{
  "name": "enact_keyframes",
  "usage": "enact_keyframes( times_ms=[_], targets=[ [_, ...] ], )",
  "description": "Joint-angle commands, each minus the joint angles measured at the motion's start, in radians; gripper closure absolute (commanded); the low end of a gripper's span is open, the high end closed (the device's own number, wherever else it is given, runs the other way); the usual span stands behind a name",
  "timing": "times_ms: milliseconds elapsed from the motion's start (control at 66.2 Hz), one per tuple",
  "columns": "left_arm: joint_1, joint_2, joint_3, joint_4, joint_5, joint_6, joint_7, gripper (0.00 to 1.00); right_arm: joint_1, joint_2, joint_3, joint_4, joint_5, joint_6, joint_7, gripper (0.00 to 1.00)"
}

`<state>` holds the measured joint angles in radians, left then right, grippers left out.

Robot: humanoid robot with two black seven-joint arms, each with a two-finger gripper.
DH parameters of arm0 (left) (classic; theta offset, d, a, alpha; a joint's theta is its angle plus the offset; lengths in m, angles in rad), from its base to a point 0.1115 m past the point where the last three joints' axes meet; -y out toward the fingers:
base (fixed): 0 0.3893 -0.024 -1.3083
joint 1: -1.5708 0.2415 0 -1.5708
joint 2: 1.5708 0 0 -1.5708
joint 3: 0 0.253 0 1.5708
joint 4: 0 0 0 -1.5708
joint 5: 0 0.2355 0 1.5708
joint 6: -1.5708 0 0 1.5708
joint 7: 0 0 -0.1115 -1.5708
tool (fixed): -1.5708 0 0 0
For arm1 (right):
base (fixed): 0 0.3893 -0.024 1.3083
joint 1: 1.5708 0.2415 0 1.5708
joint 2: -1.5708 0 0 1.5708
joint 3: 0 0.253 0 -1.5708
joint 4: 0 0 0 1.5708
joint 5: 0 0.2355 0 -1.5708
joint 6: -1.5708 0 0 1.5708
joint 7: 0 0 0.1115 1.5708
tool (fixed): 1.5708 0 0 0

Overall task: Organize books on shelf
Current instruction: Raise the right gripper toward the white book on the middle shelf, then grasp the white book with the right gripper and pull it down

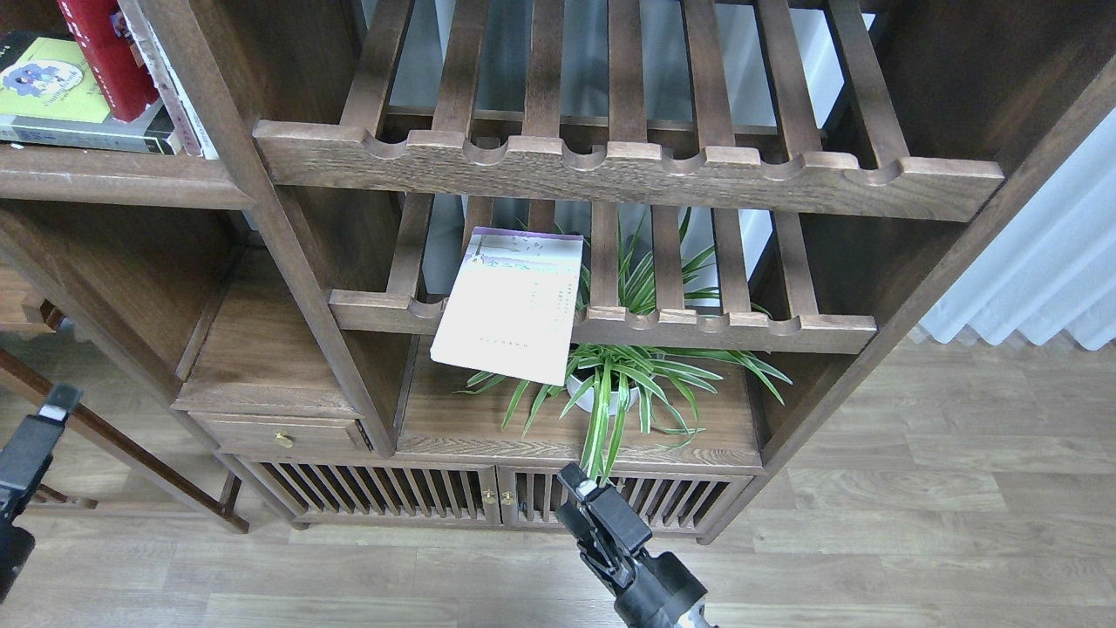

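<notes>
So the pale white-lavender book (pixel 513 305) is lying on the lower slatted rack (pixel 741 327) in the middle of the bookcase, tilted, with its near corner sticking out past the scalloped front rail and hanging over the spider plant (pixel 628 384) below. The plant sits in a little white pot on a wooden ledge above the slatted cabinet doors (pixel 392 493).

The other books are up at the top left on the solid plank shelf (pixel 113 179). The dark-grey book (pixel 61 96) with the yellow-green panel lies flat, and the red book (pixel 109 52) leans on top of it against the upright post.

The right gripper (pixel 582 493) pokes up from the bottom edge, in front of the cabinet doors and well below the pale book. It's holding nothing; its fingers are wide open, though honestly it's dark and seen nearly end-on, so that's hard to make out. The left gripper (pixel 54 403) is at the far left edge, down low near the floor, also empty-handed, and too end-on to judge its opening.
</notes>
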<state>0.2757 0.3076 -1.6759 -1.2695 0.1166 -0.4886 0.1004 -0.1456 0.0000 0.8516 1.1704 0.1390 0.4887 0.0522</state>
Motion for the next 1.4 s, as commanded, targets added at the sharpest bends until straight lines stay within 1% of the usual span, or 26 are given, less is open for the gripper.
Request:
enact_keyframes(
  times_ms=[0,242,362,378,408,589,634,770,1012,1117,1133,1178,1253,1269,1329,1344,1389],
  targets=[
    [0.007,0.001,-0.004,0.016,0.0,0.0,-0.001,0.0,0.07,0.0,0.0,0.002,-0.019,0.0,0.04,0.01],
    [0.008,0.007,-0.018,0.016,0.0,0.0,-0.001,0.0,0.153,0.0,-0.051,0.002,-0.025,0.0,0.066,0.01],
    [0.008,0.008,-0.019,0.016,0.0,0.0,-0.001,0.0,0.192,0.0,-0.068,-0.002,-0.025,-0.001,0.07,0.01],
    [0.007,0.008,-0.022,0.016,0.0,0.0,-0.001,0.0,0.207,0.0,-0.075,-0.003,-0.027,-0.053,0.075,0.01],
    [0.007,0.01,-0.025,0.016,0.0,0.0,-0.001,0.0,0.213,0.0,-0.078,-0.003,-0.025,-0.08,0.077,0.01],
    [0.007,0.01,-0.031,0.016,0.0,0.0,-0.001,0.0,0.265,0.0,-0.106,-0.026,-0.029,-0.185,0.081,0.01],
    [0.007,0.01,-0.031,0.016,0.0,0.0,-0.001,0.0,0.281,0.0,-0.115,-0.032,-0.027,-0.211,0.089,0.01],
    [0.007,0.011,-0.031,0.022,0.0,0.0,-0.001,0.0,0.334,0.0,-0.121,-0.052,-0.019,-0.228,0.127,0.01],
    [0.007,0.011,-0.033,0.024,0.0,0.0,-0.001,0.0,0.393,0.0,-0.121,-0.084,-0.01,-0.233,0.138,0.01],
    [0.005,0.011,-0.036,0.024,0.0,0.0,-0.001,0.0,0.394,0.0,-0.123,-0.084,-0.009,-0.254,0.138,0.1],
    [0.005,0.011,-0.037,0.024,0.0,0.0,-0.001,0.0,0.394,0.0,-0.123,-0.084,-0.004,-0.263,0.138,0.14],
    [0.003,0.011,-0.038,0.024,0.0,0.0,-0.001,0.0,0.394,0.0,-0.123,-0.084,-0.001,-0.263,0.138,0.17],
    [0.003,0.011,-0.038,0.024,0.0,0.0,-0.001,0.0,0.394,0.0,-0.123,-0.083,0.001,-0.265,0.138,0.27],
    [0.002,0.011,-0.038,0.024,0.0,0.0,-0.001,0.0,0.394,0.0,-0.123,-0.083,0.004,-0.263,0.138,0.33],
    [0.002,0.011,-0.038,0.024,0.0,0.0,-0.001,0.0,0.394,0.0,-0.121,-0.084,0.016,-0.256,0.138,0.48],
    [0.002,0.011,-0.038,0.022,0.0,0.0,-0.001,0.0,0.394,0.0,-0.121,-0.084,0.027,-0.252,0.138,0.55],
    [0.002,0.013,-0.038,0.022,0.0,0.0,-0.001,0.0,0.396,0.0,-0.123,-0.086,0.047,-0.251,0.14,0.63]
  ],
)
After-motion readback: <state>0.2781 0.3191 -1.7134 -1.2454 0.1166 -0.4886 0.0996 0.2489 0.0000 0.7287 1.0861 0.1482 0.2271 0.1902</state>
